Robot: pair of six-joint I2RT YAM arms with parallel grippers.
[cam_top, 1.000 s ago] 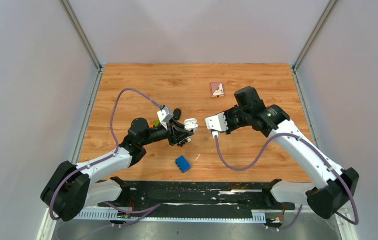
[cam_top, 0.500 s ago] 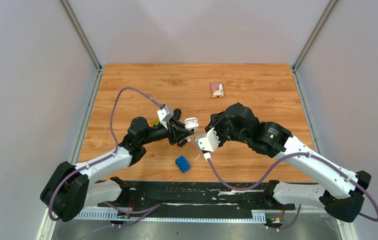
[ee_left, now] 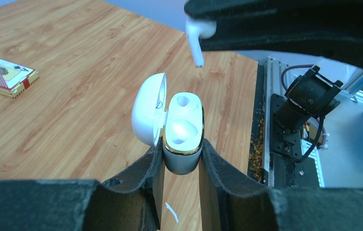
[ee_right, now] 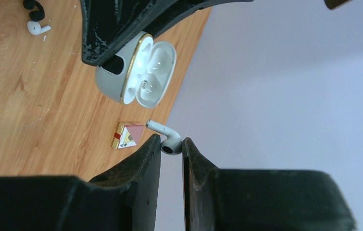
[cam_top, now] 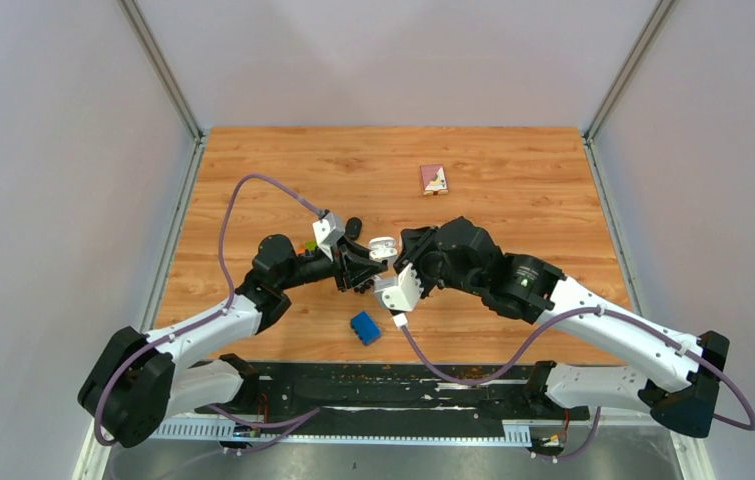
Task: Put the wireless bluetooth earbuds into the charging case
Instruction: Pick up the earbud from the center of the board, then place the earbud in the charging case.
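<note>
Earbud (ee_right: 168, 141) brought closer, case (ee_left: 183, 139) unmoved

The right arm (cam_top: 523, 285) swings from the right of the top view in toward the centre, its elbow dropping lower. Its gripper (cam_top: 403, 252) and bud (ee_right: 168, 136) now sit just beside the case (cam_top: 383, 245). The cable (cam_top: 473, 372) loop sags further down the frame.

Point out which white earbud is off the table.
The white earbud pinched in the right gripper, held near the open charging case; the other white earbud lies on the table beside a black earbud.
</note>
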